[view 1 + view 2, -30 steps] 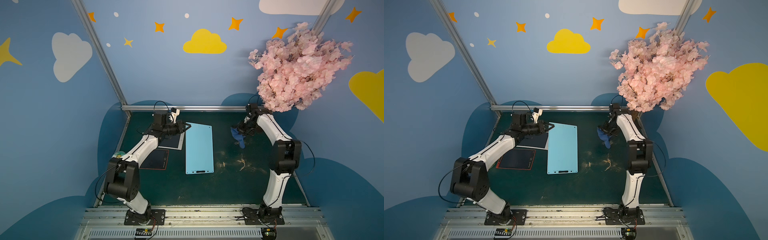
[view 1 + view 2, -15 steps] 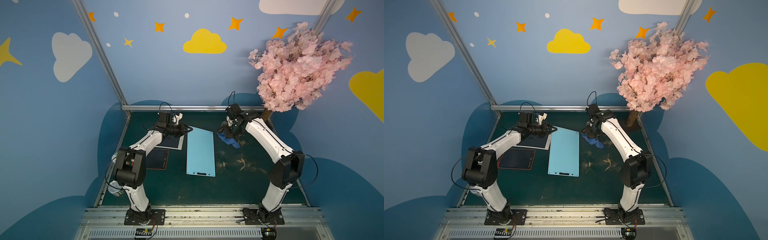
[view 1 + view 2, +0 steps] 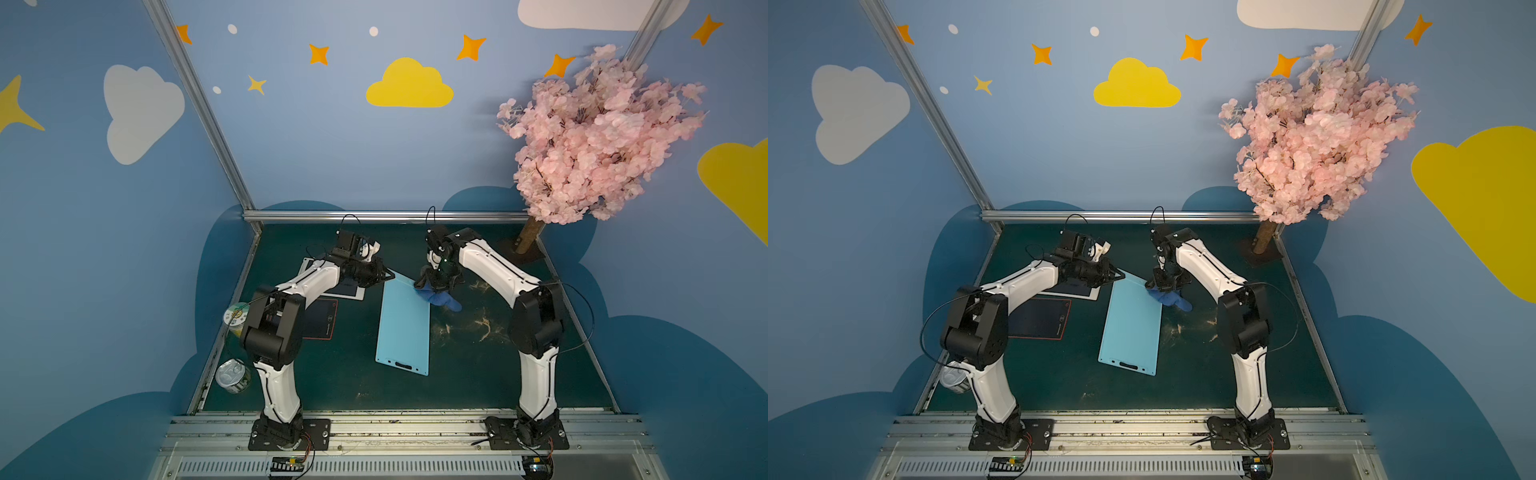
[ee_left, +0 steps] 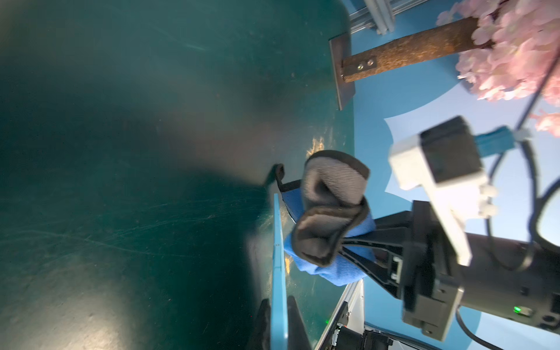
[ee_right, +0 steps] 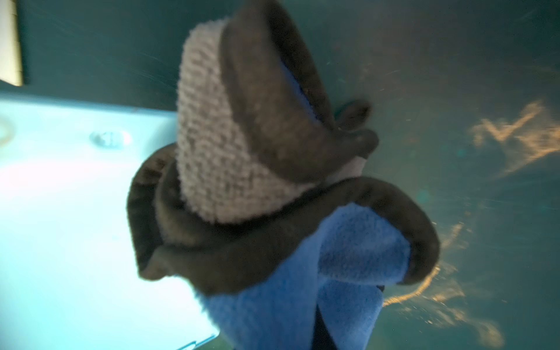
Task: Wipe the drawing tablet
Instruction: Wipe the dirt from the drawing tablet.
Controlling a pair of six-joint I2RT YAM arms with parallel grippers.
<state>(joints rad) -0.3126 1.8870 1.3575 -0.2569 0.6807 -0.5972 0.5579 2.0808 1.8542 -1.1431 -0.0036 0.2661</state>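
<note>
Right gripper (image 3: 435,286) is clamped on a blue-and-grey cloth (image 3: 441,297). Over the last second it has swung in from the far right side of the counter (image 3: 353,386). The cloth now touches the far right corner of the light-blue drawing tablet (image 3: 402,328), and part of it hangs past the tablet's right edge. Left gripper (image 3: 387,275) is pinched narrow on the tablet's far left corner, as it was a second ago; the left wrist view shows a finger (image 4: 295,321) on each face of the thin edge. The tablet lies mid-counter, a little nearer the front edge and more skewed than before. A dark red-edged tablet (image 3: 322,320) beside the left arm has not moved.
</note>
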